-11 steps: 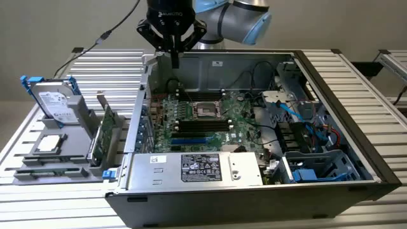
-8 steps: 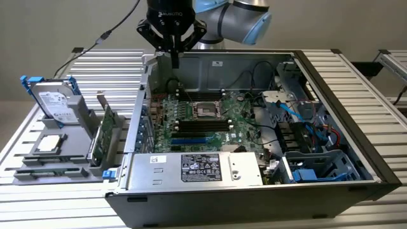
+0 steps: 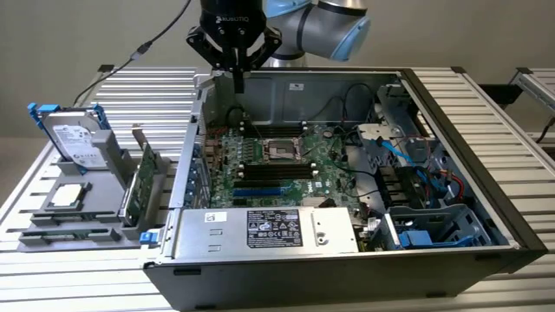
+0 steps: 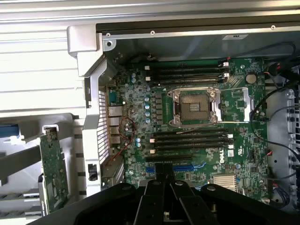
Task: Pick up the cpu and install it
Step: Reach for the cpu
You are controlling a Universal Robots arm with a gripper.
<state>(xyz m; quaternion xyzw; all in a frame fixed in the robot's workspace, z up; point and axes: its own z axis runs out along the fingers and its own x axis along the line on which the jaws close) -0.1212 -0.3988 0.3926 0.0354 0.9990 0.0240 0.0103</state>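
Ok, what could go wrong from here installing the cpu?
The gripper is shut and empty above the open case, away from the cpu in the gray tray; moving across could clip the case wall. The socket lies open, so a tilted placement might damage it. The hard drive standing close beside the cpu could be bumped.

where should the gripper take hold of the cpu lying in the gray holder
Likely by two opposite edges of the cpu, coming straight down from above. It lies flat, silver top up, in the gray holder, so only its thin edges offer a pinch; the upright hard drive behind it blocks that side.
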